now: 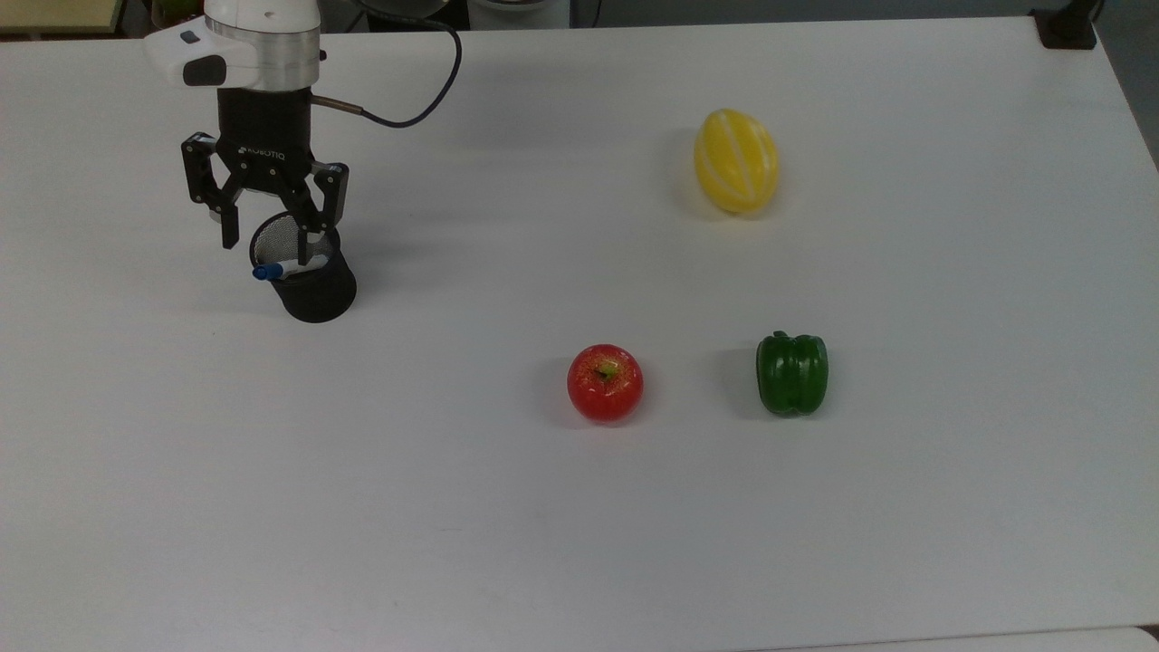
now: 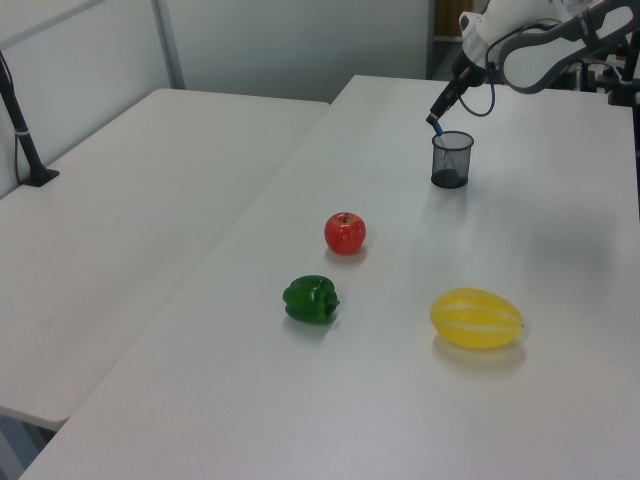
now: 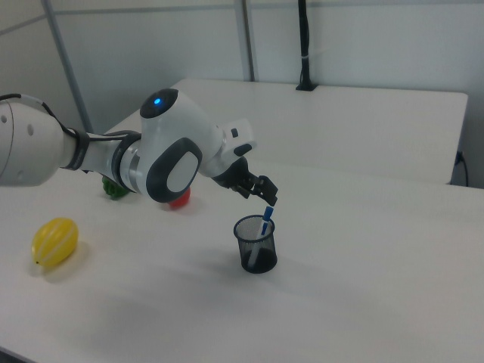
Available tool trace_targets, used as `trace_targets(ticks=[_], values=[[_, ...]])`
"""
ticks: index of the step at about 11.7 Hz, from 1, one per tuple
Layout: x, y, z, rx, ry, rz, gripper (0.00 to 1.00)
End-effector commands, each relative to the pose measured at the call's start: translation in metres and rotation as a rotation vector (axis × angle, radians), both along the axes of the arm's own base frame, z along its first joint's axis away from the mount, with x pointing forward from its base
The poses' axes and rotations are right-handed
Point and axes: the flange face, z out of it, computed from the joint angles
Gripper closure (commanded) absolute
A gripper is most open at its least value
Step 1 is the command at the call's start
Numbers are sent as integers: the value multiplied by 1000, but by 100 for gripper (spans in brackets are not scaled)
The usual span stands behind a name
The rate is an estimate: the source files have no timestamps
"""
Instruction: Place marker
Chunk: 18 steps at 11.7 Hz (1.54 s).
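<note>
The gripper hangs just above the black mesh cup, its fingers spread wide and holding nothing. The marker stands inside the cup (blue cap up, leaning on the rim toward the top view's left), just below the fingertips and apart from them. On the white table, well apart from the cup, lie an apple, a green pepper and a yellow melon.
</note>
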Motion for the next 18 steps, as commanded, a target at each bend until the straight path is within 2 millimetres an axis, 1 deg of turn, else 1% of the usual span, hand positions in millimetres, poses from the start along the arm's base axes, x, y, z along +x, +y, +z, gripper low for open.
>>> trace_targets(ticks=[1, 4, 6, 7, 8, 9, 11, 13, 15, 16, 17, 18], values=[[-2, 8, 1, 5, -23, 2, 0], [5, 26, 14, 9, -26, 32, 0], [14, 59, 31, 16, 5, 80, 0], [19, 81, 40, 19, 28, 112, 0], [20, 93, 47, 19, 41, 131, 0], [20, 115, 54, 23, 68, 162, 0], [14, 151, 64, 50, 116, 178, 0], [1, 186, 83, 64, 183, 193, 0], [-13, 212, 106, 52, 330, 217, 0], [-22, 221, 119, 44, 414, 223, 0], [-32, 224, 136, 40, 474, 223, 0], [-40, 222, 145, 38, 508, 217, 0]])
